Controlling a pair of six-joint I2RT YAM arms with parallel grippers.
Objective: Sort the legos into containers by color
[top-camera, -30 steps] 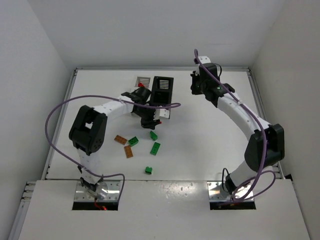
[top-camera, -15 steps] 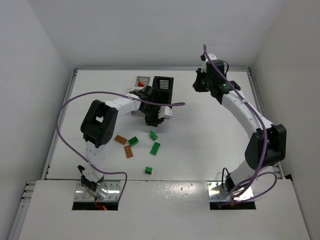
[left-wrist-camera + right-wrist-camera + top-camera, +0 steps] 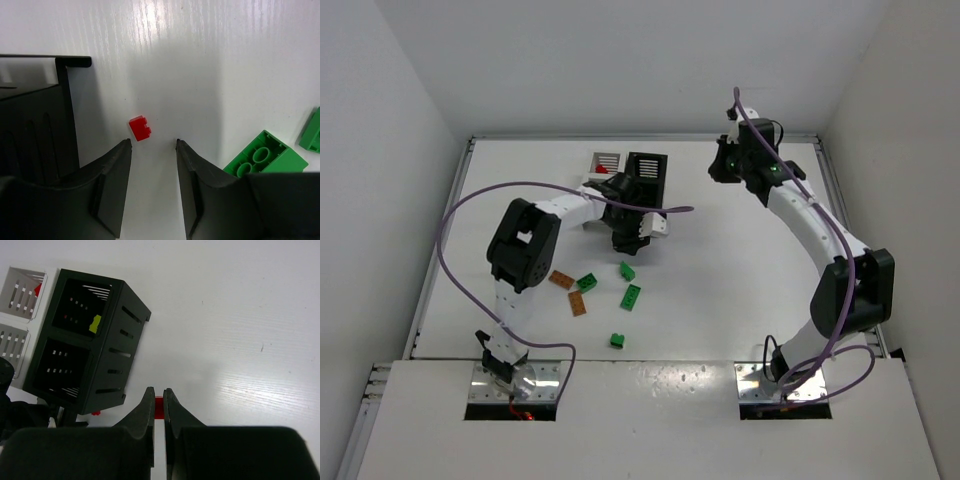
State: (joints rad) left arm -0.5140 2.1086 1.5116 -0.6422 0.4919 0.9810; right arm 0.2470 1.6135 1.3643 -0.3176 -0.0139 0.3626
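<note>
Left wrist: left gripper [image 3: 153,142] parted, empty, near red lego [image 3: 140,128]; right gripper [image 3: 159,390] pinching red piece [image 3: 159,407].

A flat white tabletop [image 3: 720,290] fills the middle of the overhead frame. Plain white walls [image 3: 620,60] enclose it at the top, left and right, and a speckled white panel [image 3: 650,420] spans the bottom.

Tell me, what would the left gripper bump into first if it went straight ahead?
Probably the tiny red brick, lying just past the left gripper's open fingertips, slightly left of centre. Depth is unclear, so it may touch the table beside it instead.
</note>
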